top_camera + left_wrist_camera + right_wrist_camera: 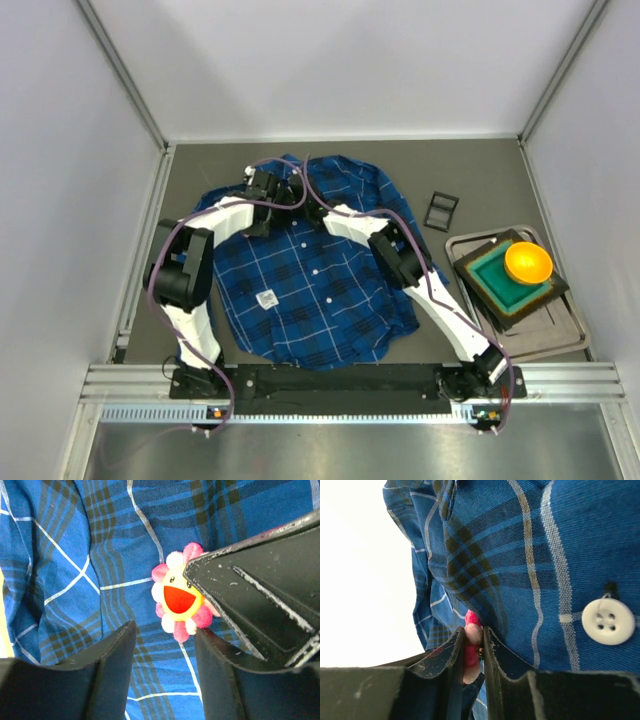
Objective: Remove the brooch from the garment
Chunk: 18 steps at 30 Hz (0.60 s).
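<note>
The garment (310, 290), a blue plaid shirt, lies spread flat on the table. Both arms reach to its upper part near the collar. The brooch (180, 600) is a pink and white flower with a yellow face and red mouth, sitting on the cloth (75, 555). My right gripper (473, 629) is shut on the brooch (472, 617), seen edge-on against the shirt (545, 555); its finger (260, 580) covers the brooch's right side. My left gripper (165, 630) is open and empty, its tips just short of the brooch. In the top view the grippers hide the brooch.
An orange bowl (528, 262) stands on a green tray (490, 285) inside a metal tray (540, 335) at the right. A small black frame (441, 210) lies beyond it. A white tag (267, 298) lies on the shirt. A white button (608, 621) is near the right gripper.
</note>
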### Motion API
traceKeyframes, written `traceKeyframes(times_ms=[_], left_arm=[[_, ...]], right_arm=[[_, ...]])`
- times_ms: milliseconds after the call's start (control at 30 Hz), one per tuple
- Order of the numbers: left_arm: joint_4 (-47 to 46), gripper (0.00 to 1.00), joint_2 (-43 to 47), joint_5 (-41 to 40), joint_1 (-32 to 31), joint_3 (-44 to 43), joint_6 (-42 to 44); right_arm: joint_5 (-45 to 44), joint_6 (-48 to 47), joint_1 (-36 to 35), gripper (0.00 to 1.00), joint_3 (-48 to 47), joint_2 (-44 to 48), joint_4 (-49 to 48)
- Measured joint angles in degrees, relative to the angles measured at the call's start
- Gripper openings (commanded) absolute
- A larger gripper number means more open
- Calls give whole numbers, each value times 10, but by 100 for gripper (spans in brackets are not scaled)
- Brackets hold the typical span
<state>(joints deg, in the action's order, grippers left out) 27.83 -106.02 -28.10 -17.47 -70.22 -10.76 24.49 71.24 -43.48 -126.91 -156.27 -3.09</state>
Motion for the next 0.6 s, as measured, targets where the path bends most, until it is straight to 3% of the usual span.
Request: traceKeyframes(times_ms=[267, 600], left_arm=[[7, 12, -42, 9, -1, -42, 27], [14, 0, -41, 39, 27, -54, 30]], right_arm=[[-4, 14, 4, 26, 0, 0, -3], [31, -36, 7, 61, 2, 7, -5]])
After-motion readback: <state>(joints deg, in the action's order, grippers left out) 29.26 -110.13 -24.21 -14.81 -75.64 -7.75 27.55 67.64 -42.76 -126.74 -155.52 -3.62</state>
